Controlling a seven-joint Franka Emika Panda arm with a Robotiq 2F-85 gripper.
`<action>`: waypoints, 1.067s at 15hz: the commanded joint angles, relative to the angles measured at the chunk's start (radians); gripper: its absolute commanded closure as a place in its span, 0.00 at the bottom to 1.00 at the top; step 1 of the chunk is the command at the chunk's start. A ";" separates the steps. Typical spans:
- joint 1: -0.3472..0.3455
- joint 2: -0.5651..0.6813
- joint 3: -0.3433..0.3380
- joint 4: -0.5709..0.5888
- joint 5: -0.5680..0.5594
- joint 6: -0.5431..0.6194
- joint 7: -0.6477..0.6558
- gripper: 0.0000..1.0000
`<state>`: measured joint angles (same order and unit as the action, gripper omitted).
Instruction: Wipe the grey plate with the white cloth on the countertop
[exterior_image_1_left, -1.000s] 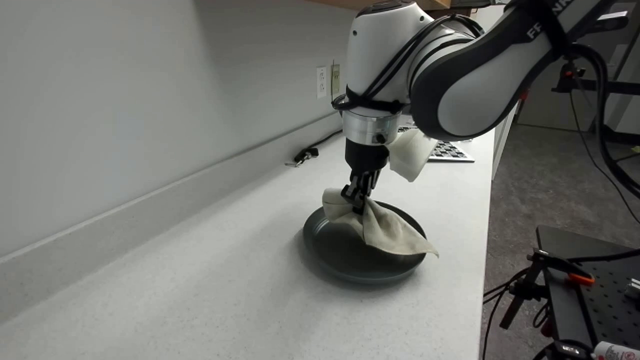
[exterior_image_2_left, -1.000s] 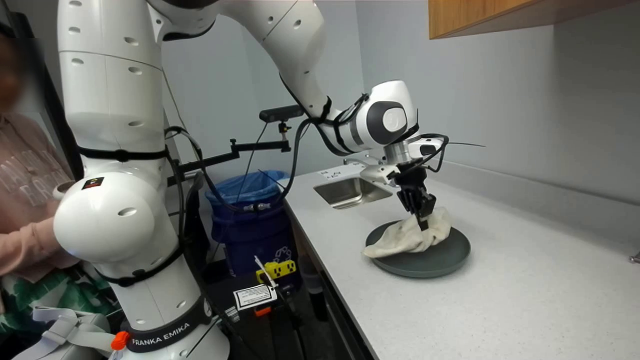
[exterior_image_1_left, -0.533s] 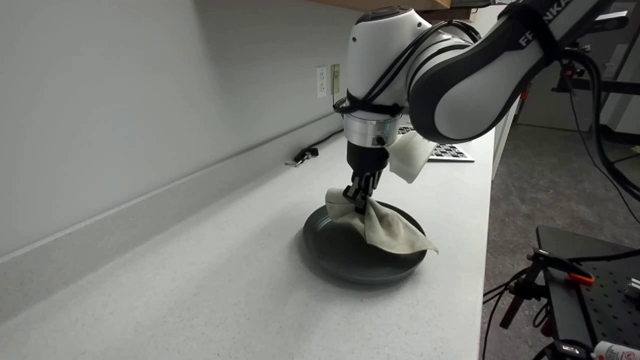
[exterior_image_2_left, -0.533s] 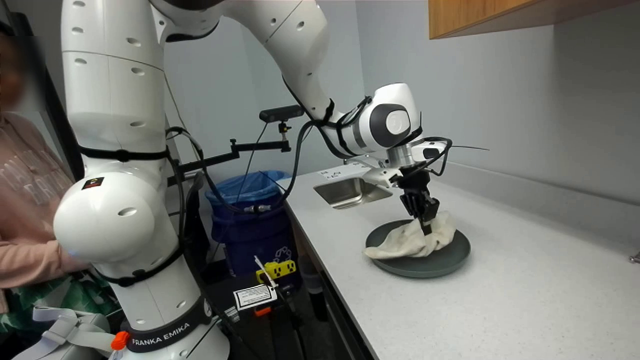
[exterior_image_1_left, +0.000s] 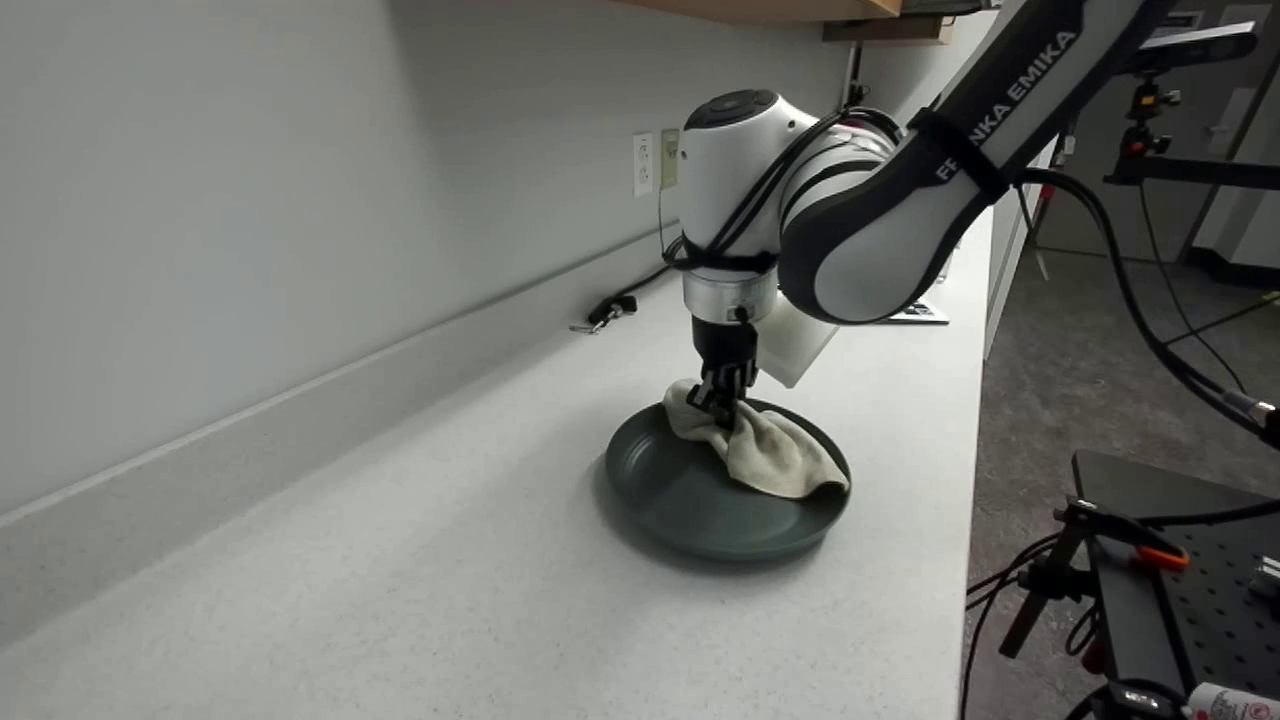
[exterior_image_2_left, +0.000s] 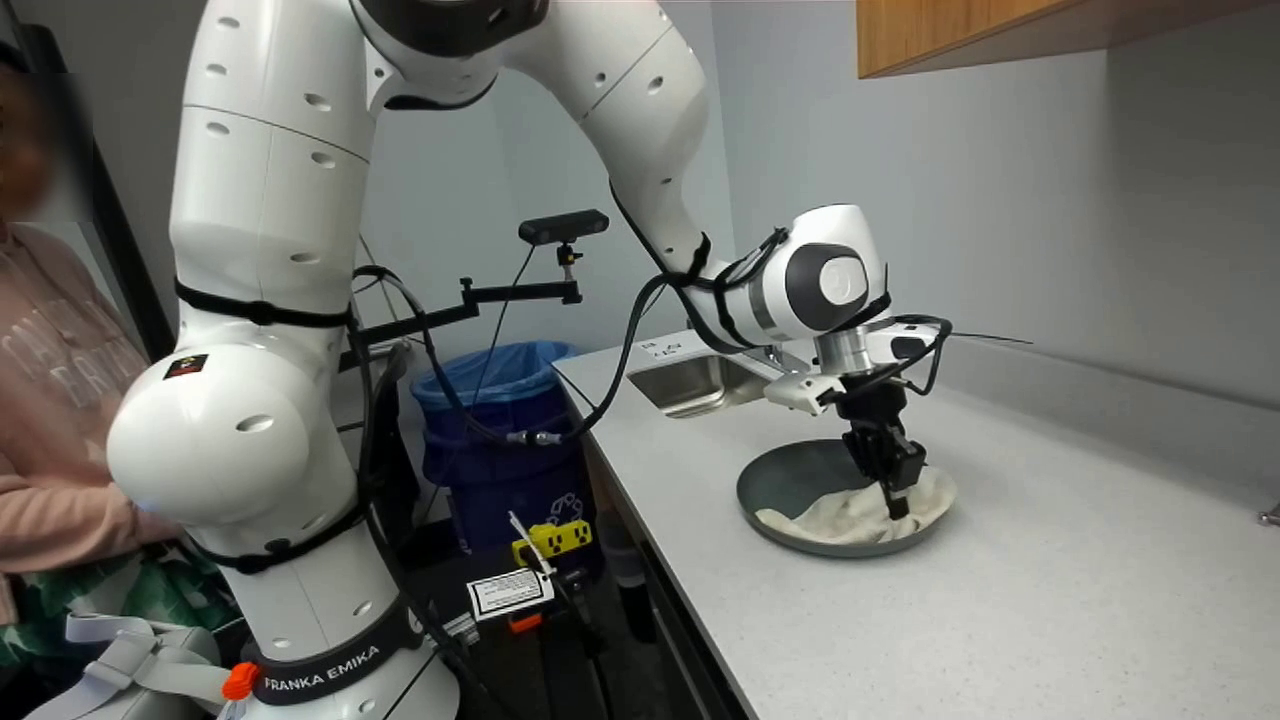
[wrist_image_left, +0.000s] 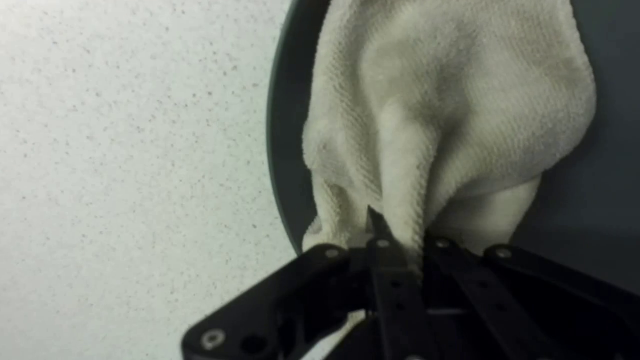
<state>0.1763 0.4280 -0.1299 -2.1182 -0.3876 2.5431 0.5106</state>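
Cloth (wrist_image_left: 500, 110) on plate (exterior_image_1_left: 690, 505), plate on countertop (exterior_image_1_left: 400, 560), sink (exterior_image_2_left: 697, 386) in countertop

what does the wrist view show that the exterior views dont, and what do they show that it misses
Only the wrist view: a close look down at a fold of the white cloth pinched in the tool.

Only the exterior views: the robot arm in both; the sink and blue bin in an exterior view; the wall outlet in an exterior view.

All share: the cloth, gripped by the tool and covering part of the grey plate, and the countertop.
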 joint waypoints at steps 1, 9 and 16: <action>0.001 0.051 0.029 0.047 0.063 -0.039 -0.048 0.98; 0.035 0.039 0.124 0.063 0.124 -0.048 -0.156 0.98; 0.109 0.034 0.114 0.055 0.032 -0.036 -0.126 0.98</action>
<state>0.2771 0.4531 -0.0323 -2.0704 -0.3680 2.5102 0.4179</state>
